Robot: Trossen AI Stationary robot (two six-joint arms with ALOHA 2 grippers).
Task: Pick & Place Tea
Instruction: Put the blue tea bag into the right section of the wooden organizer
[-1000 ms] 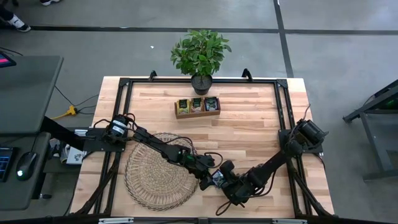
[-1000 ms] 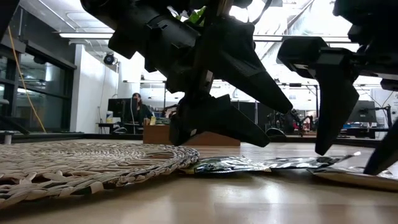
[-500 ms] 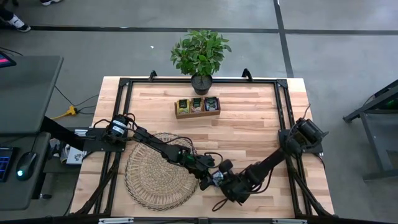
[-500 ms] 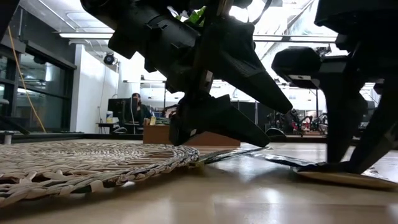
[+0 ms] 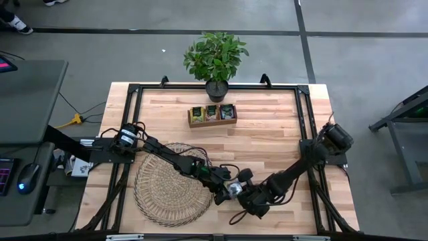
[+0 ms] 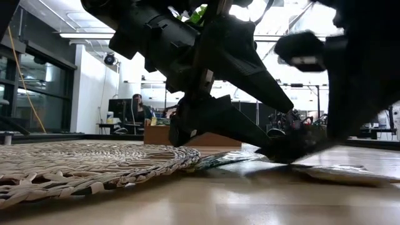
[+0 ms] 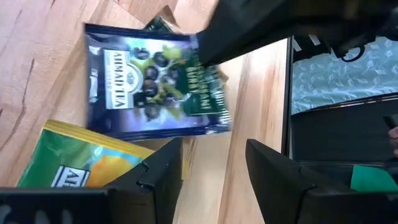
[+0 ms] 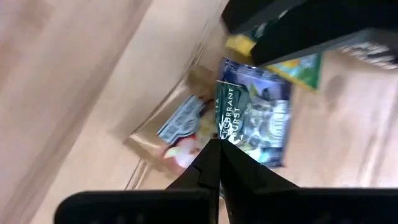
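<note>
Several tea sachets lie just right of the round wicker mat [image 5: 167, 184]. My right gripper [image 8: 214, 163] is shut on a navy sachet [image 7: 152, 84], seen in the high view as a small patch [image 5: 231, 189] between the two grippers. A yellow-green sachet [image 7: 74, 165] lies flat on the wood, partly under my left gripper [image 7: 214, 165], which hangs open above it and holds nothing. A pale sachet [image 8: 177, 134] lies flat beside the navy one. My right gripper pinches the navy sachet's edge [image 8: 229, 138] between its two shut fingers, which slant down from the table's right. The held end [image 6: 275, 151] is raised. The end toward the mat [image 6: 203, 165] stays low at the table, so the sachet tilts.
A small wooden tray [image 5: 212, 122] holding three sachets stands at the far middle, with a potted plant [image 5: 215, 57] behind it. The two grippers are close together near the front edge. A black frame [image 5: 304, 134] rings the table.
My right gripper has shut its fingers and taken hold of the navy sachet's edge. That end of the sachet has come up off the table, while the end by the mat has stayed low. The pale sachet lies where it was.
</note>
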